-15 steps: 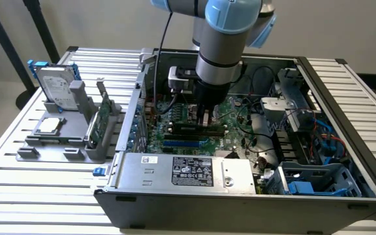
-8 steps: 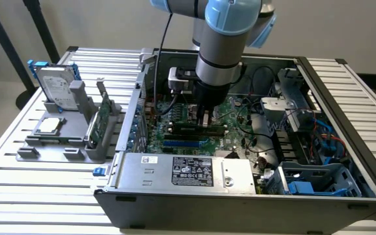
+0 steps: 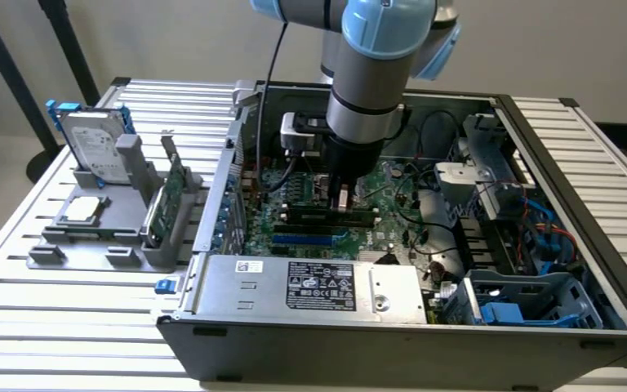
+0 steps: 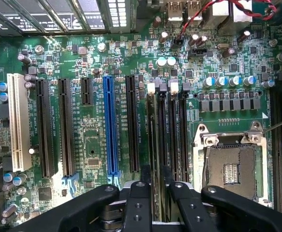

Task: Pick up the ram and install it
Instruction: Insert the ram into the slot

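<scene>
The ram (image 4: pixel 156 145) is seen edge-on as a thin dark stick standing in a memory slot of the green motherboard (image 4: pixel 90 145), between the white slot latches and my fingers. My gripper (image 4: pixel 157 181) straddles its near end, with a black fingertip on each side and a small gap showing, so it is open. In the exterior view the gripper (image 3: pixel 341 198) hangs straight down inside the computer case, just above the ram (image 3: pixel 319 218), which lies in the slots.
A grey holder (image 3: pixel 107 245) outside the case at the exterior view's left carries a silver hard drive (image 3: pixel 94 147) and a green card (image 3: pixel 172 196). The power supply (image 3: pixel 313 286), drive cage (image 3: pixel 531 302) and cables (image 3: pixel 444 237) crowd the case. The CPU socket (image 4: pixel 230 169) lies beside the slots.
</scene>
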